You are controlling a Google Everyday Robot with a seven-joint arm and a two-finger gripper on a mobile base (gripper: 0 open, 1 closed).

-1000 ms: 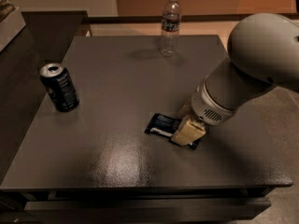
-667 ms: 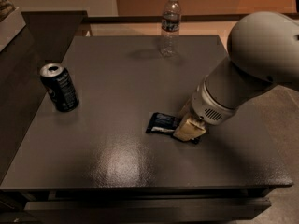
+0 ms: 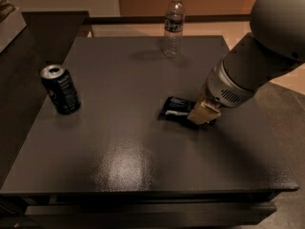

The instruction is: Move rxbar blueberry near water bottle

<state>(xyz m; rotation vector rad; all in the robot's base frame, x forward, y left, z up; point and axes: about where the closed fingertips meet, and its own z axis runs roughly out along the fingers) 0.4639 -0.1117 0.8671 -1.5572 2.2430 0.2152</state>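
Dark navy wrapper, glossy and white-printed, marks the flat rxbar blueberry (image 3: 175, 107), which has been carried a little toward the water bottle (image 3: 173, 25) since a second ago, its right end pinched in the tan tool (image 3: 204, 112). Transport is judged begun, though the clear, white-capped bottle is well apart. A dull sheen is shown by the table (image 3: 119, 142); a cylindrical soda can (image 3: 60, 89) is left aside.
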